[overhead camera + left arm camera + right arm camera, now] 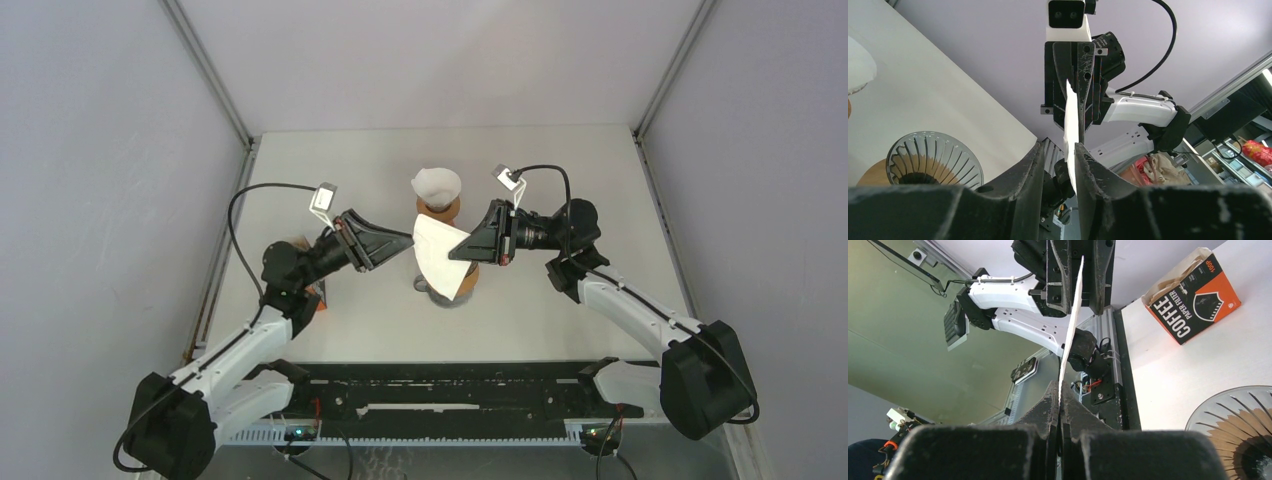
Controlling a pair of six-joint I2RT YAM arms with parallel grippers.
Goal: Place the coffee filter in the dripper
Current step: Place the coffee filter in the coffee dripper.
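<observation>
From the top camera, the coffee filter point(440, 255) sits at the centre of the frame, above the bench point(350, 170). It is a flat white fan with its broad face turned up to the camera. Its long axis runs down the frame, leaning slightly right, and it narrows toward its lower end. That end overlaps the dripper point(468, 278), which stands on the bench beneath it. The left hand point(408, 240) meets the filter's left edge and the right hand point(458, 250) its right edge. A second white filter point(437, 184) sits in a holder just above them in the frame.

In the left wrist view the filter is edge-on, a thin white strip running upright through the centre of the frame. Its lower end sits in the gap between the left hand's fingers. These stand a little apart, and the paper lies against the right-side one only. At the top of the frame the right hand is pressed onto the strip. The ribbed glass dripper is at lower left.

In the right wrist view the filter is again edge-on and nearly upright. The right hand's fingers are closed together on its lower end. At the top it passes between the left hand's parted fingers. An orange filter box point(1195, 295) lies at upper right.
</observation>
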